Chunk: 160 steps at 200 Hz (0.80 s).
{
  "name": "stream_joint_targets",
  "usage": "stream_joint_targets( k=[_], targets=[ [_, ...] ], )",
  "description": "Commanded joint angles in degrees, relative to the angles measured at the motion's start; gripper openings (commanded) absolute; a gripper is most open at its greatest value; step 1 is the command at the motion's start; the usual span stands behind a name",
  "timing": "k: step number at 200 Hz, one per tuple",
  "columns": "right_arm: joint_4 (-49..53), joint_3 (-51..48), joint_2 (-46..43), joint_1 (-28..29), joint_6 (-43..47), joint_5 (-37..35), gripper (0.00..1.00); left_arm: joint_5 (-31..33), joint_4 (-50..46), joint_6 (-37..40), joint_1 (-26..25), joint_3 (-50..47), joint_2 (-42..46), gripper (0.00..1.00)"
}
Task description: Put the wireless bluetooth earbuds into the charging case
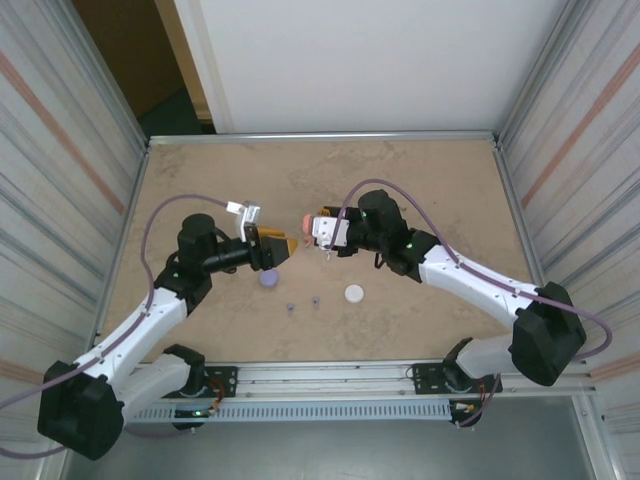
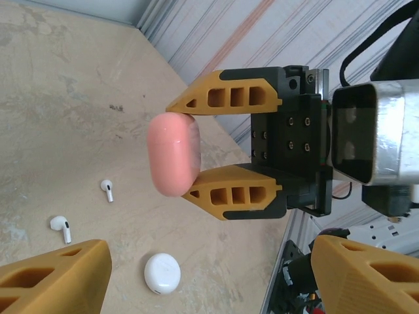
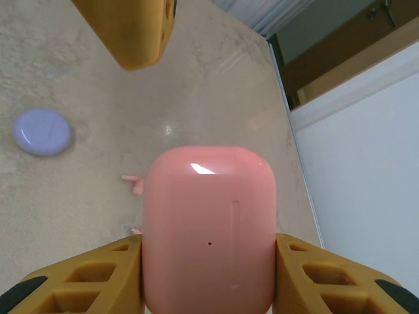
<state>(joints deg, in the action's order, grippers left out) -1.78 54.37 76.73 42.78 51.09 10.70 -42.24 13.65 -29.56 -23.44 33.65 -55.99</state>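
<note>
My right gripper (image 3: 209, 252) is shut on a pink charging case (image 3: 208, 222), its lid closed, and holds it above the table. In the left wrist view the same case (image 2: 173, 154) sits pinched between the right arm's yellow fingers (image 2: 226, 193). My left gripper (image 2: 206, 265) is open with nothing between its fingers, just left of the case (image 1: 307, 222). Two pink earbuds (image 3: 134, 183) lie on the table under the case. Two small pale earbuds (image 2: 107, 190) (image 2: 61, 227) lie farther forward.
A round purple case (image 1: 268, 280) lies closed below the left gripper (image 1: 278, 248). A round white case (image 1: 354, 293) lies closed towards the front. Metal rails (image 1: 320, 138) edge the tan table, with ribbed walls on both sides.
</note>
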Motion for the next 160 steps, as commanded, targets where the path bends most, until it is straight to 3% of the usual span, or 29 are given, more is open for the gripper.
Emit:
stream_joint_targets(
  k=[1, 99, 160],
  targets=[
    [-2.4, -0.5, -2.2, 0.6, -0.6, 1.3, 0.42, 1.2, 3.7, -0.5, -1.4, 1.9, -1.2, 0.78],
    [-1.8, -1.2, -3.2, 1.0, -1.8, 3.2, 0.42, 2.8, 9.4, -2.1, -4.0, 4.5, -8.9, 0.64],
    [-2.4, -1.1, -3.0, 1.1, -2.1, 3.3, 0.42, 2.4, 10.8, -2.0, -5.5, 6.2, -11.7, 0.50]
  ],
)
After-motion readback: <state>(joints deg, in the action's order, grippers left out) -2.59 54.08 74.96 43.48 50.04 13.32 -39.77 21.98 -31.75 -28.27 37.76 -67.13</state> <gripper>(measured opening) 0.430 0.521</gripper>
